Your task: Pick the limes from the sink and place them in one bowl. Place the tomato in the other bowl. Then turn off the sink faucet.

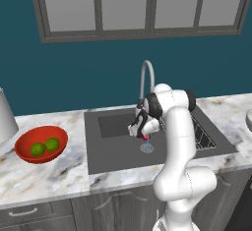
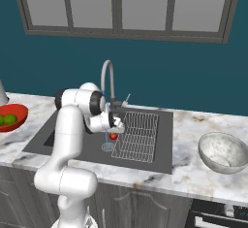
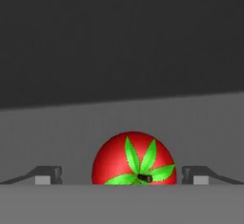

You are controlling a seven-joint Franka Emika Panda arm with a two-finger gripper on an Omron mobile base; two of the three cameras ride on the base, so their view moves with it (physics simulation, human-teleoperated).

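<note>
A: Down in the sink, the tomato lies between the spread tips of the gripper, untouched; both limes sit in the red-orange bowl.

B: Tomato step, then. The arm bends forward, hand low; next it should close, then lift toward the grey-white bowl.

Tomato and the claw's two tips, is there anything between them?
No. In the hand view the tomato sits between the open claw's tips, with bare sink floor in both gaps.

Two limes, one tomato, two bowls: one red, one pale; one faucet, one sink.
</note>
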